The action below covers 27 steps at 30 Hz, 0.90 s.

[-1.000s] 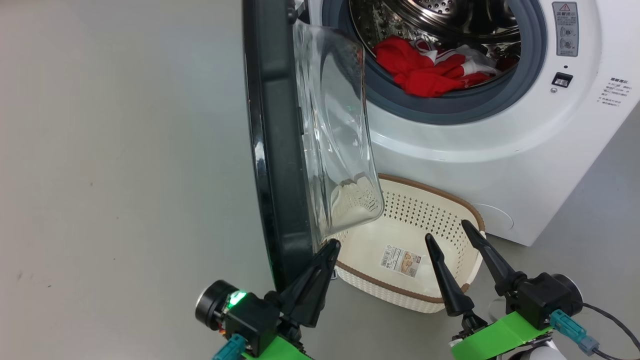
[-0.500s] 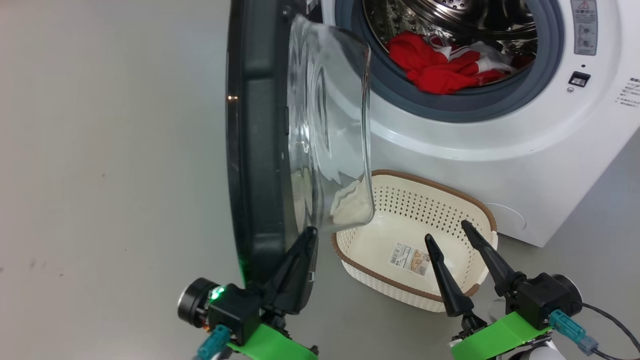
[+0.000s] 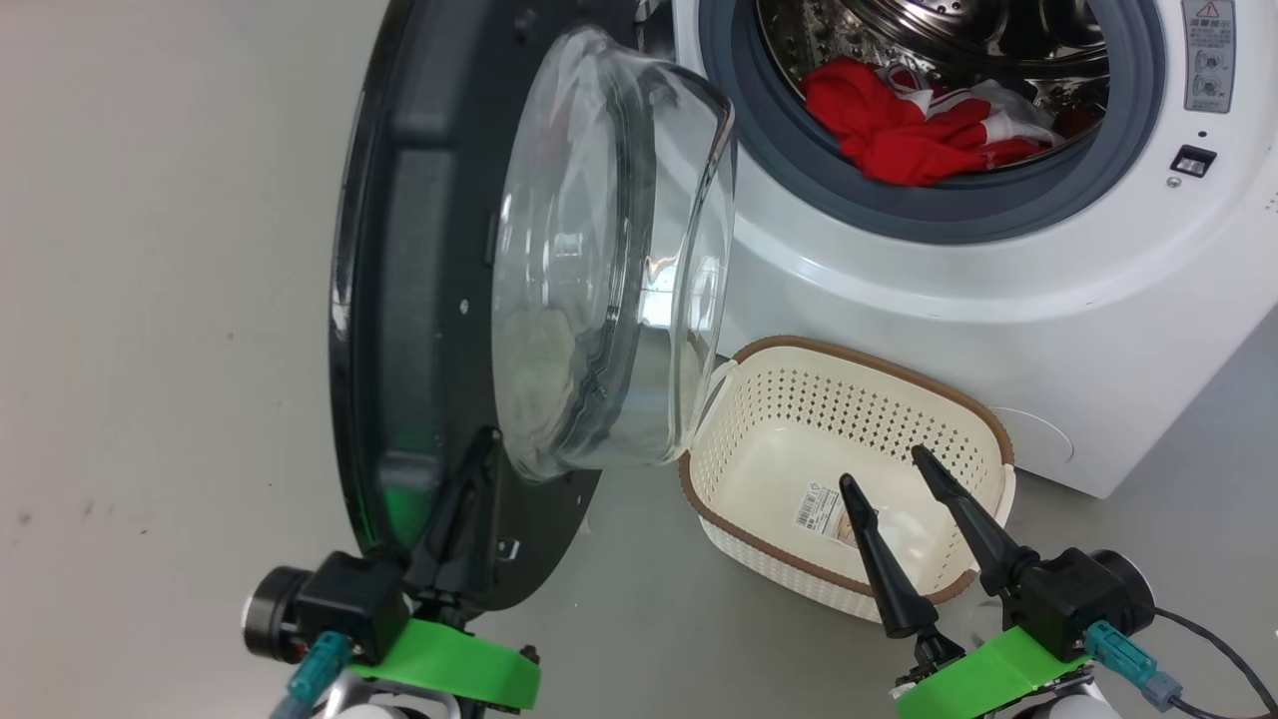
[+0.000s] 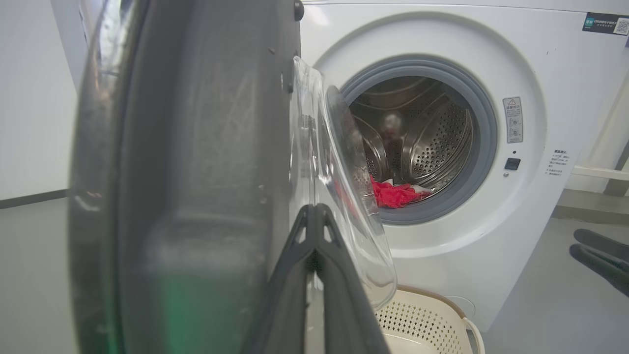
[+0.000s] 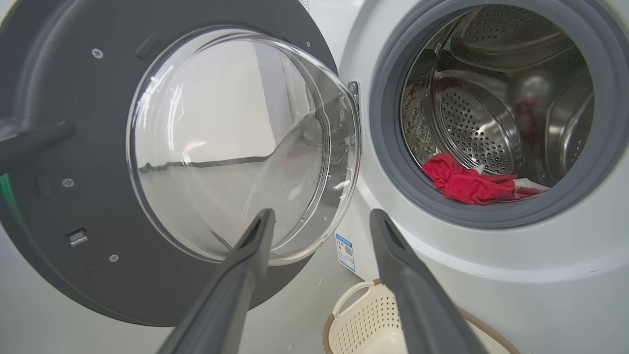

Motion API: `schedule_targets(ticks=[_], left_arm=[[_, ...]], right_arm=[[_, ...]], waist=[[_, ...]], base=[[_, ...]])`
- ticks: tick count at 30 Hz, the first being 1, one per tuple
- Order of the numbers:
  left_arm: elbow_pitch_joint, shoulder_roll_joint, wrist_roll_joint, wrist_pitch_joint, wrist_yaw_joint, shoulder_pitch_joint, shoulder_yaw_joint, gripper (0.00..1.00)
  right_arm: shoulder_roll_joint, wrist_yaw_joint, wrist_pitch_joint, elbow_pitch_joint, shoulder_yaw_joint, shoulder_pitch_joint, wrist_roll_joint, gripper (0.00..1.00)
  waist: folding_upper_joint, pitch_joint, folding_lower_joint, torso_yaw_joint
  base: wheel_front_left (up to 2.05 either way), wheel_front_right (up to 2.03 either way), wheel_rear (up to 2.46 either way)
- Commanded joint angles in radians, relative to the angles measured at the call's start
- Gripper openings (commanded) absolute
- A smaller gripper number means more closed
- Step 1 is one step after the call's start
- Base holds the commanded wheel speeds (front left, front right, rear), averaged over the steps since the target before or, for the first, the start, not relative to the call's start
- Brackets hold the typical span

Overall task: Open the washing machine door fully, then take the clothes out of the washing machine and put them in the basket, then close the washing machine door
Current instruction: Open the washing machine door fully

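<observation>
The washing machine door (image 3: 419,300) stands swung out to the left, and its glass window (image 3: 599,270) bulges toward the basket. My left gripper (image 3: 484,439) is shut, with its fingertips against the door's inner black face low down; the left wrist view shows the left gripper (image 4: 314,209) there too. The red clothes (image 3: 899,130) lie at the front of the steel drum of the washing machine (image 3: 998,320). The cream basket (image 3: 849,359) sits on the floor below the opening. My right gripper (image 3: 883,465) hangs open above the basket, holding nothing. The right wrist view shows the door (image 5: 73,98), clothes (image 5: 467,184) and blue label sticker (image 5: 346,252).
Grey floor (image 3: 150,350) stretches to the left of the door. The door latch slot (image 3: 1193,160) sits on the machine's front at the right. A dark cable (image 3: 1218,639) trails from my right wrist. The door's lower edge hangs close to the basket's left handle (image 3: 714,384).
The door has swung further open to the left, showing more of its inner face. My left gripper has moved left and down with it. The right gripper has barely moved.
</observation>
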Motion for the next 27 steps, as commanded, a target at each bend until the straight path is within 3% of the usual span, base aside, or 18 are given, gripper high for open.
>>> schedule_targets(ticks=[1, 11, 27], left_arm=[[-0.020, 0.034, -0.014, -0.008, 0.021, -0.014, 0.065, 0.00], [-0.037, 0.058, -0.028, -0.009, 0.026, -0.017, 0.163, 0.00], [0.002, 0.049, -0.005, -0.009, 0.017, -0.045, 0.315, 0.00]], right_arm=[[0.002, 0.006, -0.006, -0.021, 0.029, -0.029, -0.006, 1.00], [0.002, 0.006, -0.006, -0.026, 0.032, -0.021, -0.014, 1.00], [0.002, 0.006, -0.006, -0.026, 0.027, -0.022, -0.049, 1.00]], waist=[[0.0000, -0.001, 0.0000, -0.001], [0.0000, 0.001, 0.0000, -0.011], [0.0000, 0.034, 0.0000, -0.017]], base=[[0.00, 0.00, 0.00], [0.00, 0.00, 0.00], [0.00, 0.00, 0.00]])
